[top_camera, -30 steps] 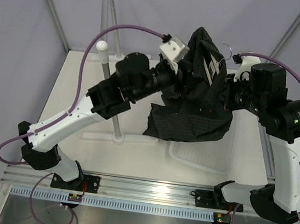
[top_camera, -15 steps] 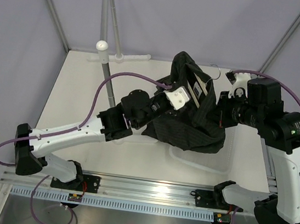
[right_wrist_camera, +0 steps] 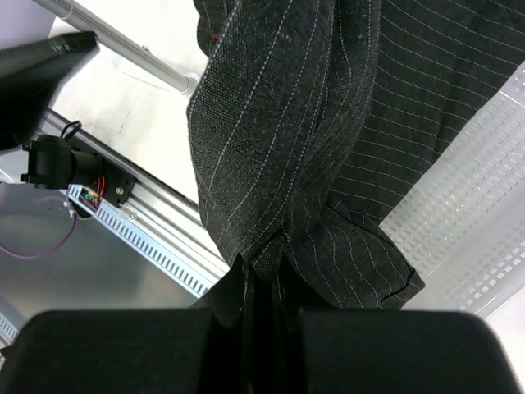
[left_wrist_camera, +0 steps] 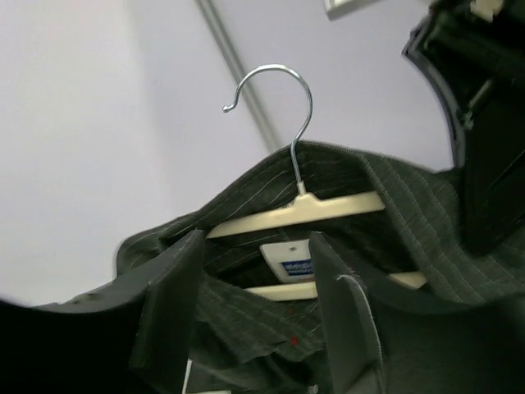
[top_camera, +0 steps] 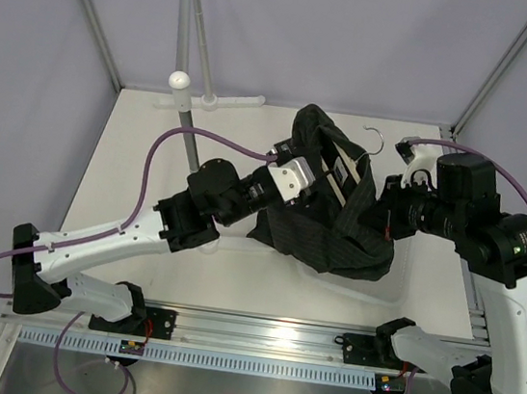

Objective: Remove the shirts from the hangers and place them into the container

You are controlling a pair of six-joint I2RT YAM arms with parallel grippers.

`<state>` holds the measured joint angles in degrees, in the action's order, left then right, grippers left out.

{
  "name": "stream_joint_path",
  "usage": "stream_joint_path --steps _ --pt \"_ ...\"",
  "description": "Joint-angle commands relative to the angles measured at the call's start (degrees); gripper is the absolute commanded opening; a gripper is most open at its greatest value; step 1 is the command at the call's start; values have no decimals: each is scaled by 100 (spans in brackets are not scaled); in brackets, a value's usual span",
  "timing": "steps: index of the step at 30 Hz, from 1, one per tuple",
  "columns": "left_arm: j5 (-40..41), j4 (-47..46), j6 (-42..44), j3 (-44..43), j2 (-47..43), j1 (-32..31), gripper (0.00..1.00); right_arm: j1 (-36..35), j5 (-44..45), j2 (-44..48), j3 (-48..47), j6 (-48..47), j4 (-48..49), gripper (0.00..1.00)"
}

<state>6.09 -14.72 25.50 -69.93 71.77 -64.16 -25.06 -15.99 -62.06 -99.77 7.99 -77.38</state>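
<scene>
Shirt (top_camera: 329, 230) front and centre: the black pinstriped cloth hangs in a loose heap between the two arms, over the far right part of the table (top_camera: 142, 162). It is on its hanger (top_camera: 340, 180), whose cream bars show inside the open collar. The silver hook (left_wrist_camera: 283, 98) sticks up free, well apart from the grey rack pole (top_camera: 189, 139) and its white knob (top_camera: 179, 80) off to the left.

Down below sits the basket (right_wrist_camera: 480, 176), whitish and slotted. The wrist view on the right shows it just under and beside the shirt's lower folds. From above, only a pale edge of it peeks out beneath the hem.

Now the right claw (right_wrist_camera: 261, 283): it is clamped tight on a bunched fold of the shirt, the striped cloth pinched between its dark fingers and spilling out above them. That arm reaches in from the right side, its wrist pressed up against the fabric.

Over to the left claw (left_wrist_camera: 258, 328): its fingers (left_wrist_camera: 174, 316) stand well apart, aimed at the collar from the left. Through the gap you can see the hanger's bars and a small white label (left_wrist_camera: 289, 261) on it. Whether those fingers touch the cloth, I cannot tell.
</scene>
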Motion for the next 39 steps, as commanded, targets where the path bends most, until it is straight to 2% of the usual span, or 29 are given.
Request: stream_joint_path --steps 1,4,12,32,39 --pt "-337 -67 -843 -512 100 44 42 27 -475 238 1 -122 267 0" --pt "-240 101 -1369 -889 354 44 33 19 -502 247 27 -131 320 0" --pt "-178 505 -2110 -1567 944 44 33 19 -511 80 -69 -289 391 0" --pt "-46 681 -2216 -1875 1383 44 29 19 -607 19 -465 -359 277 0" --pt "-64 734 -2242 -2095 1595 44 31 27 -695 45 -430 -403 250 0"
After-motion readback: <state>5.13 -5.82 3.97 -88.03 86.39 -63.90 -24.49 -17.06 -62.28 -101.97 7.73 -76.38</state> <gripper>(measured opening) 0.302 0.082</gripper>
